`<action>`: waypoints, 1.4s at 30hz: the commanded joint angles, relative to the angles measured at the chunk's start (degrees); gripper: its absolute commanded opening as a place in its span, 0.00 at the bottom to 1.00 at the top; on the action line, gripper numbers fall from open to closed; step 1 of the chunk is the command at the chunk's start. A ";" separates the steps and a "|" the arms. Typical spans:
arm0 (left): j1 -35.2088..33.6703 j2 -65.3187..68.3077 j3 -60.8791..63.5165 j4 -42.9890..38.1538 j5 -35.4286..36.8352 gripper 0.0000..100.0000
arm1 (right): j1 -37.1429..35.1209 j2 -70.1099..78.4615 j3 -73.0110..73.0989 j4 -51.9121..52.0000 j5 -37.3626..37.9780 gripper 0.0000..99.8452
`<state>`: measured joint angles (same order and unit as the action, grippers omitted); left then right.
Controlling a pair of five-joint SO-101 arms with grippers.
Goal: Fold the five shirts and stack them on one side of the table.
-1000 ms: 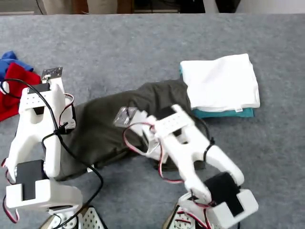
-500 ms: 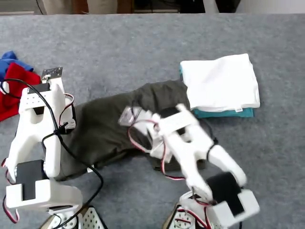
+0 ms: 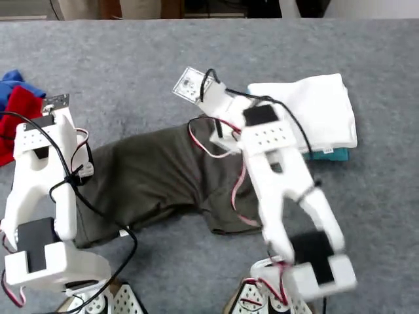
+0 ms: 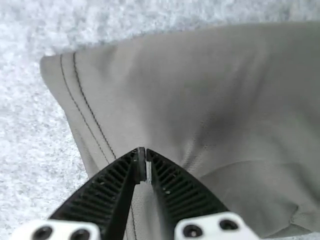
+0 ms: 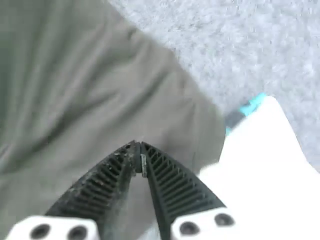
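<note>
Item: right gripper (image 5: 138, 160). We find its jaws pressed together just above the olive shirt (image 5: 75, 90), at the shirt's edge nearest the white shirt (image 5: 260, 150); we cannot tell whether any cloth is nipped between them.

Change: a second ago the right arm (image 3: 275, 150) lies over the middle of the olive shirt (image 3: 150, 176). It now stretches across to the shirt's far edge, and the cloth there sits lower and flatter.

Item: left gripper (image 4: 141, 167). Its jaws are closed on the olive shirt (image 4: 200, 90), close to a double-stitched hem and a corner, with creases running out from the tips.

Change: the left arm (image 3: 46, 163) has shifted slightly outward, away from the shirt's middle.

Item: olive shirt. It is spread on the grey table (image 3: 196, 59) between the two arms, wrinkled and folded in half lengthwise.

Item: white shirt (image 3: 308, 111). It is folded and lies beside the olive shirt's far corner, stacked on a teal shirt (image 3: 327, 154).

Item: red shirt (image 3: 16, 111) and blue shirt (image 3: 10, 82). These are bunched together beyond the olive shirt's opposite end.
</note>
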<state>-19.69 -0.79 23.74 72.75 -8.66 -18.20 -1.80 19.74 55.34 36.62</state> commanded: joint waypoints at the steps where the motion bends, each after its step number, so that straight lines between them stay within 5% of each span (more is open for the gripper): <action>1: -1.23 2.33 -4.66 -0.53 1.67 0.02 | 1.80 9.36 -7.96 -7.65 -0.26 0.00; 7: -1.49 16.31 -13.36 2.02 8.18 0.02 | 7.78 25.89 -24.66 -7.91 -7.56 0.00; 13: -5.36 26.07 -21.27 7.03 9.23 0.02 | 10.77 36.88 -41.80 4.75 -7.82 0.00; 20: -7.12 22.02 -22.15 7.38 8.62 0.02 | 9.01 41.45 -57.63 18.37 -7.74 0.00; 30: -0.53 6.64 -21.54 14.68 7.82 0.02 | 3.91 41.45 -80.22 46.86 -2.99 0.00; 34: 1.41 -1.27 -17.85 20.31 4.04 0.02 | 5.85 36.62 -77.49 47.21 -4.92 0.00; 42: 0.62 -17.36 6.07 17.23 -1.23 0.02 | 4.09 16.84 -46.02 44.84 -1.67 0.00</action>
<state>-19.08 -12.92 22.59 92.00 -8.75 -13.19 23.96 -36.53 101.23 33.80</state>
